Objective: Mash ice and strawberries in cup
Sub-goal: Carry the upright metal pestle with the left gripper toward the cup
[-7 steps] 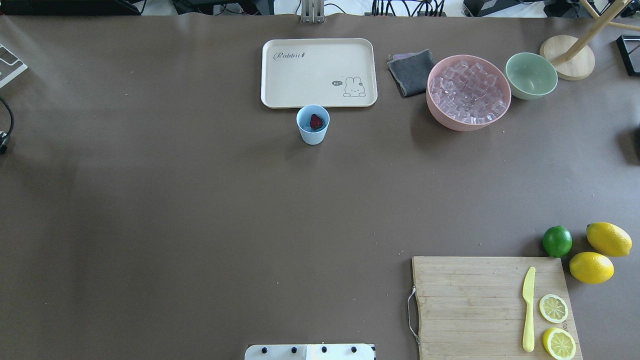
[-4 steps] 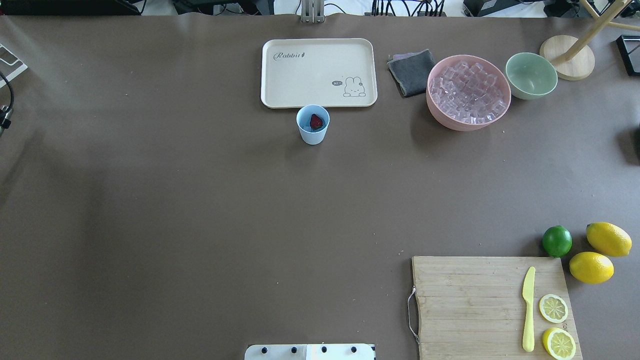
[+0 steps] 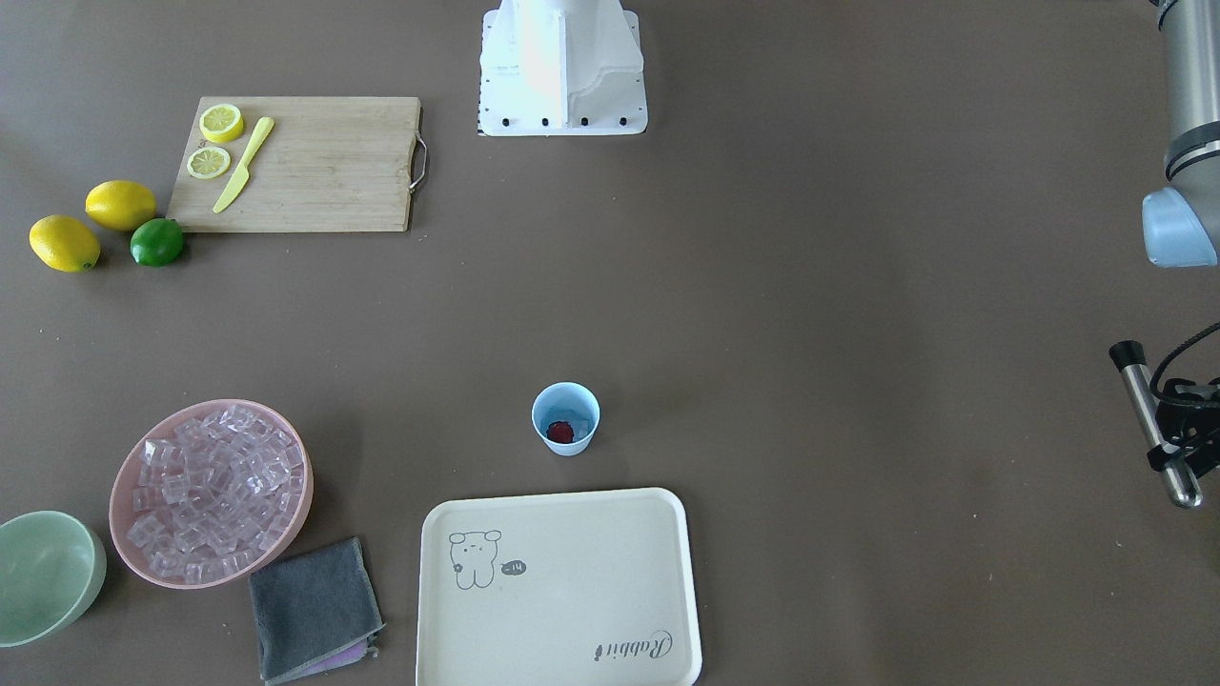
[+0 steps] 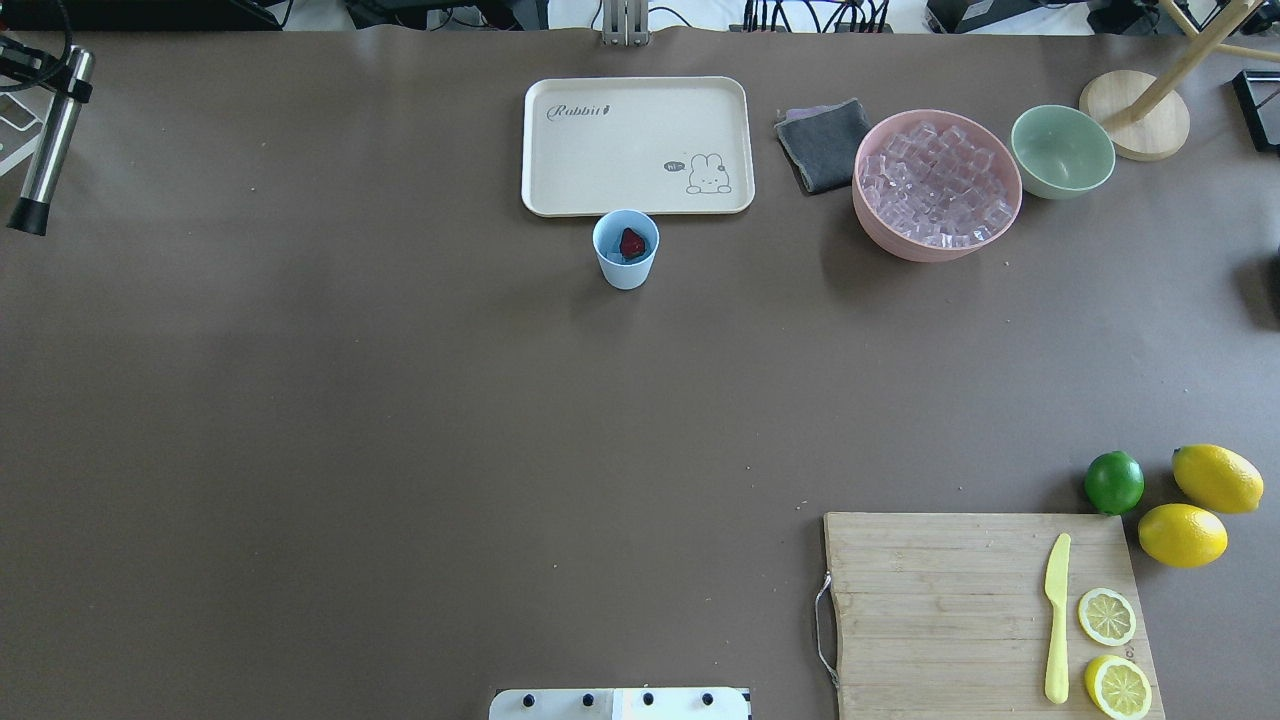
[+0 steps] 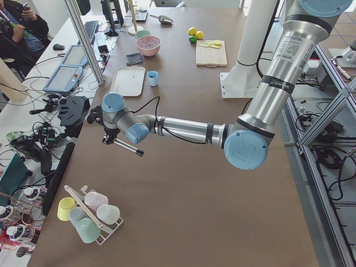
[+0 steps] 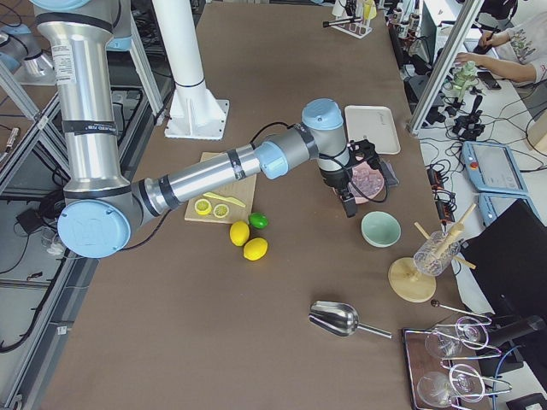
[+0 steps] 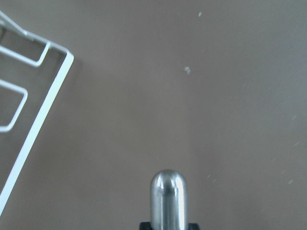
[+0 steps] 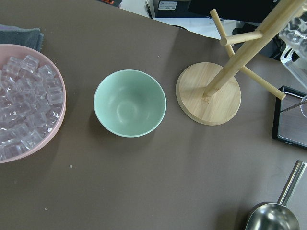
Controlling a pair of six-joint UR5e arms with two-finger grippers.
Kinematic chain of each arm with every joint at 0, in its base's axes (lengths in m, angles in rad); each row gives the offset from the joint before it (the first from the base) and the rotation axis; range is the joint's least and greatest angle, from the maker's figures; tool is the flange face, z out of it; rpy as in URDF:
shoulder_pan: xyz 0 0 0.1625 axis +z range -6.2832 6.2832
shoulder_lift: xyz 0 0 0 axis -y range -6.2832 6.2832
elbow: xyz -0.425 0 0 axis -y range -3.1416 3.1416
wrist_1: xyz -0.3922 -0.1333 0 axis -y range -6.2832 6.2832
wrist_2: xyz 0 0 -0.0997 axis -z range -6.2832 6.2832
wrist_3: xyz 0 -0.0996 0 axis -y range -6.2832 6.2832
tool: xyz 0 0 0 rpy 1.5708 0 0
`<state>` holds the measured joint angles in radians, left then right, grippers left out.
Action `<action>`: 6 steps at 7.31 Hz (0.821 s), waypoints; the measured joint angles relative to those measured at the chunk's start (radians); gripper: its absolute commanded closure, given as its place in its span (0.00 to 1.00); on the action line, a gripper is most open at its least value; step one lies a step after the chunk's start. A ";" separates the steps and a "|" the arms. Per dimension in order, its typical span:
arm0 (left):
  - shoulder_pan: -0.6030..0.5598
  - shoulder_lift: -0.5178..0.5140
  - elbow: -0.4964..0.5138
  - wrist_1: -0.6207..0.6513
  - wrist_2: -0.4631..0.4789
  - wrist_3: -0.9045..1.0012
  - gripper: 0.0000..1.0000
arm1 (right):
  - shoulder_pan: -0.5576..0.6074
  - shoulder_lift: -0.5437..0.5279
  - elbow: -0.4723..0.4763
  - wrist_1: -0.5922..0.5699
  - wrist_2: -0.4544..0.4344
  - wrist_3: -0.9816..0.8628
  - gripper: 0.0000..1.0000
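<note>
Beside the brown table (image 5: 183, 194) bearing the cup (image 5: 152, 78), cables (image 5: 34, 84) clutter a white desk (image 5: 15, 118).

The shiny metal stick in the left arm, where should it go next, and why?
Probably the left gripper should carry the metal masher sideways toward the cup. The masher hangs off at the table's edge on the robot's left, far from the cup, and the strawberry inside looks whole. Whether ice is in the cup is hard to tell.
</note>
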<state>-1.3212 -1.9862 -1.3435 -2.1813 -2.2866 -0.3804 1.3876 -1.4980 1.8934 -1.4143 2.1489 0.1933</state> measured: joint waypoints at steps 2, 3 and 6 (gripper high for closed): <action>0.012 -0.044 -0.076 -0.144 0.000 -0.174 1.00 | -0.009 -0.003 -0.005 0.000 0.000 0.000 0.00; 0.032 -0.052 -0.081 -0.277 0.009 -0.278 1.00 | -0.011 -0.003 -0.008 0.000 0.001 0.000 0.00; 0.236 -0.062 -0.077 -0.674 0.279 -0.502 1.00 | -0.006 -0.008 -0.009 0.000 0.010 0.000 0.00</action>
<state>-1.0849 -2.0479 -1.4209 -2.8558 -2.0074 -0.8820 1.3818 -1.5058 1.8845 -1.4143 2.1584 0.1933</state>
